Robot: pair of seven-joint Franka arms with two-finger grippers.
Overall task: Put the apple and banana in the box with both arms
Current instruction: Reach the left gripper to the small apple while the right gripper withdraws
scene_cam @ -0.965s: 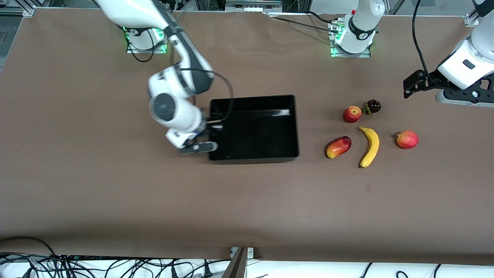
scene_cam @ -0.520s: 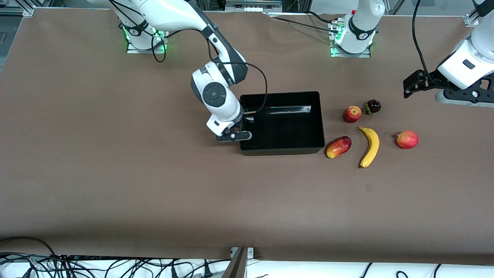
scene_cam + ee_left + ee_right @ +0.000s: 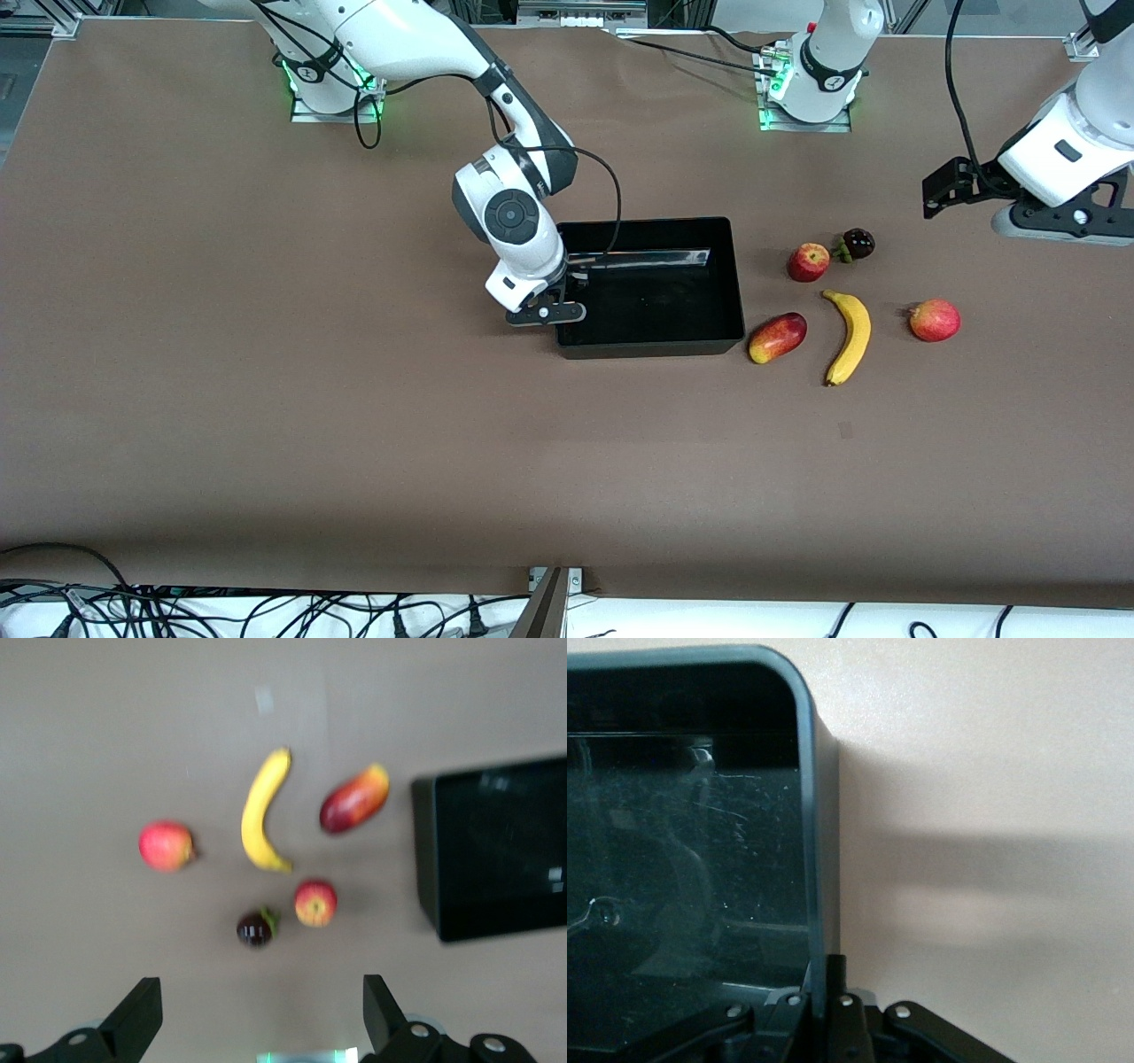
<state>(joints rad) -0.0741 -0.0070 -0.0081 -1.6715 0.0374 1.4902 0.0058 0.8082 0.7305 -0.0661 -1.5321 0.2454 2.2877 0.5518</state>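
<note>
Front view: my right claw (image 3: 556,299) is pinched on the box (image 3: 653,332) end wall. Over the last second I have dragged the box toward the left arm's end of the bench; it now sits just beside the mango-like fruit (image 3: 777,337). Apple (image 3: 808,262) and banana (image 3: 849,338) are unmoved, nearer the left arm's end.

Left wrist view: left claw (image 3: 257,1020) hangs spread wide and empty over the fruit, waiting.

Right wrist view: fingers (image 3: 835,979) straddle the wall. Short carries now, I judge.
</note>
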